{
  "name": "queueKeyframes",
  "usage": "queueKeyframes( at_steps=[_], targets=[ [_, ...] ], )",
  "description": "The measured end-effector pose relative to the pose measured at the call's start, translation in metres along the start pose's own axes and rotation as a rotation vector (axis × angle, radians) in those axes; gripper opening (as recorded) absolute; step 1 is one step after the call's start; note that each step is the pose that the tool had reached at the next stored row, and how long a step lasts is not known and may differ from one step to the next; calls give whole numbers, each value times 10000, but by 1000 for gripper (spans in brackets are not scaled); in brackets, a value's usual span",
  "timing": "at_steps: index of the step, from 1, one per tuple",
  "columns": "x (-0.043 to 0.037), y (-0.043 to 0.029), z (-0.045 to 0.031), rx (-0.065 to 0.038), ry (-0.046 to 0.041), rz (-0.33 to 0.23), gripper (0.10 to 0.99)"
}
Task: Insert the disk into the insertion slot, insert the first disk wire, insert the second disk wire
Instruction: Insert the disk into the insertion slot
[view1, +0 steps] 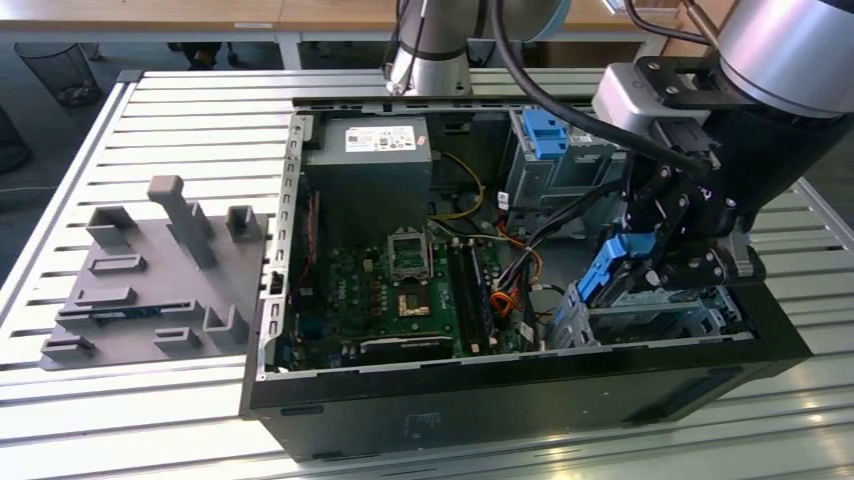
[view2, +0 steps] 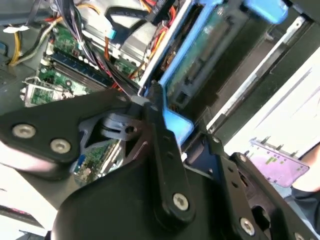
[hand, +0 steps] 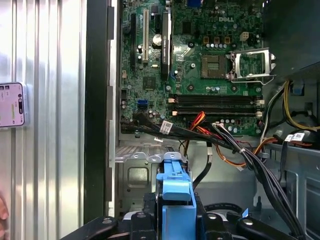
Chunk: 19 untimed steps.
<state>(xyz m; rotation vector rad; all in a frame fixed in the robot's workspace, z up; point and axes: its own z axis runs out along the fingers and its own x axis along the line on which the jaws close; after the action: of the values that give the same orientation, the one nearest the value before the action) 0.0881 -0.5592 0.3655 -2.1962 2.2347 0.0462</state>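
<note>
My gripper (view1: 657, 268) is shut on the disk (view1: 617, 272), gripping its bright blue carrier. It holds the disk tilted on edge above the insertion slot (view1: 654, 322), a low silver-grey bay in the open computer case's near corner at the exterior view's right. In the second wrist view a black finger (view2: 159, 131) presses the blue carrier (view2: 176, 124), and the disk's green underside (view2: 216, 44) shows. In the first wrist view the carrier (hand: 175, 197) hangs over the slot's perforated metal (hand: 136, 172). A bundle of black and orange wires (hand: 225, 142) crosses beside the slot.
The motherboard (view1: 400, 290) and a grey power supply (view1: 367, 165) fill the case's middle and back. A taller grey cage with a blue tab (view1: 547, 135) stands behind the slot. A grey fixture plate (view1: 147, 290) lies on the slatted table at the exterior view's left.
</note>
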Motion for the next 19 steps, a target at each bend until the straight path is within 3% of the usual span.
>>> queueKeyframes(
  at_steps=[1,3,4,8,9,11,14,17,19],
  targets=[
    [0,0,7,0,-1,1,435],
    [0,0,20,0,-4,1,435],
    [0,0,27,0,-2,1,502],
    [1,-1,52,0,-3,1,502],
    [1,-1,57,0,-2,1,486],
    [1,-1,66,0,-2,1,365],
    [2,-1,78,0,-1,1,306],
    [2,-1,88,0,0,1,129],
    [2,-1,93,0,-1,1,129]
  ],
)
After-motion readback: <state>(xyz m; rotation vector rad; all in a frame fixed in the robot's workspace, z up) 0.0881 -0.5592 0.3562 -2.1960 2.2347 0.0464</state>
